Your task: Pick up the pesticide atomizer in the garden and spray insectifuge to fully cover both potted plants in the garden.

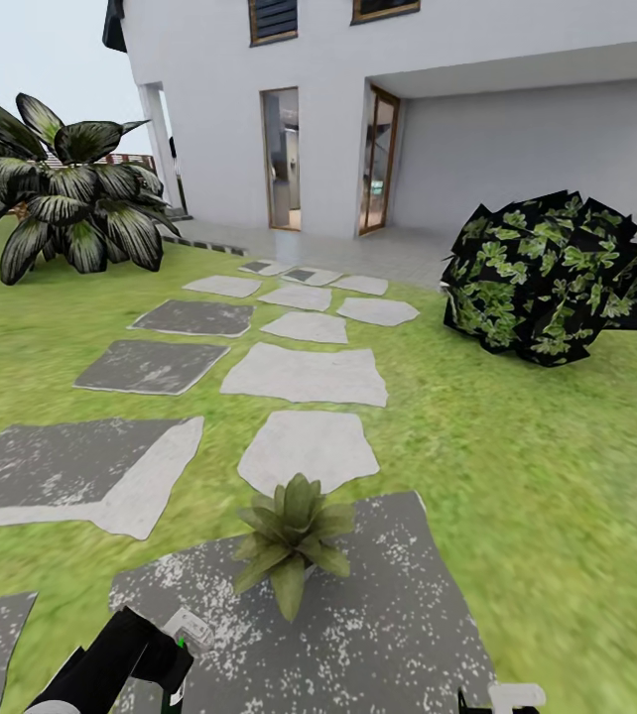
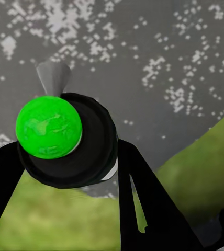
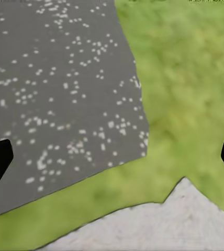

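The left gripper [image 2: 73, 157] is closing its 2 dark fingers around the pesticide atomizer [image 2: 65, 138], seen in the left wrist view as a round black body with a bright green cap and a small grey nozzle cone, hanging above a speckled grey stepping stone [image 2: 159, 57] and the lawn. In the head view the left arm is reaching in at the lower left, with a bit of the atomizer's [image 1: 188, 630] green and dark body just showing below its white tip. The right gripper [image 3: 112, 157] is standing wide open with nothing between its fingertips, above stone and grass.

1 potted plant [image 1: 291, 540] is sitting on the big grey stone directly ahead, just beyond the left arm: a low rosette of pointed green leaves, upright. Its pot is hidden by the foliage. A second such plant cannot be made out from here; the large dark bushes [image 1: 547, 278] further off are not the targets.

The atomizer is likely light, rigid plastic with a smooth, rounded body, so it could be twisting or slipping in a 2-finger pinch. Holding it around the middle of the body, as the fingers appear to be doing, is keeping the nozzle free to aim. The leaves are looking soft and easily bent, so spraying from just above, without touching them, seems wise.
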